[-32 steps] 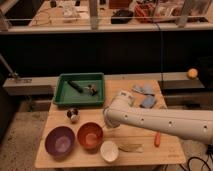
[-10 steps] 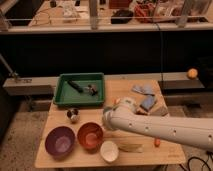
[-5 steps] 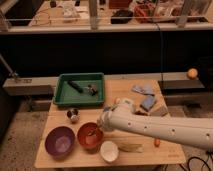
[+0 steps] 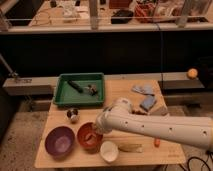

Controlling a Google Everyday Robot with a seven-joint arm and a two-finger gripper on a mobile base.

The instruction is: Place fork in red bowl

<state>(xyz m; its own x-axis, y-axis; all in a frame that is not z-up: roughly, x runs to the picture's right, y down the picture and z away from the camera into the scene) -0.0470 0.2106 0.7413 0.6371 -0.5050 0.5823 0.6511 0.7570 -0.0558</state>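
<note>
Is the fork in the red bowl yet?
Nearly. Done: the gripper sits over the red bowl. In hand: a pale sliver under it, likely the fork, lies inside the bowl. Left: letting go and lifting away; I cannot tell if that has begun.

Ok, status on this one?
Gripper low over the red bowl. Pale sliver at its tip, likely the fork, inside the rim. White bowl close by, not blocking.

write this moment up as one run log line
gripper: low over red bowl, arm reaching in from right | fork: likely the pale sliver inside red bowl | purple bowl: left of red bowl | white bowl: front-right of red bowl
</note>
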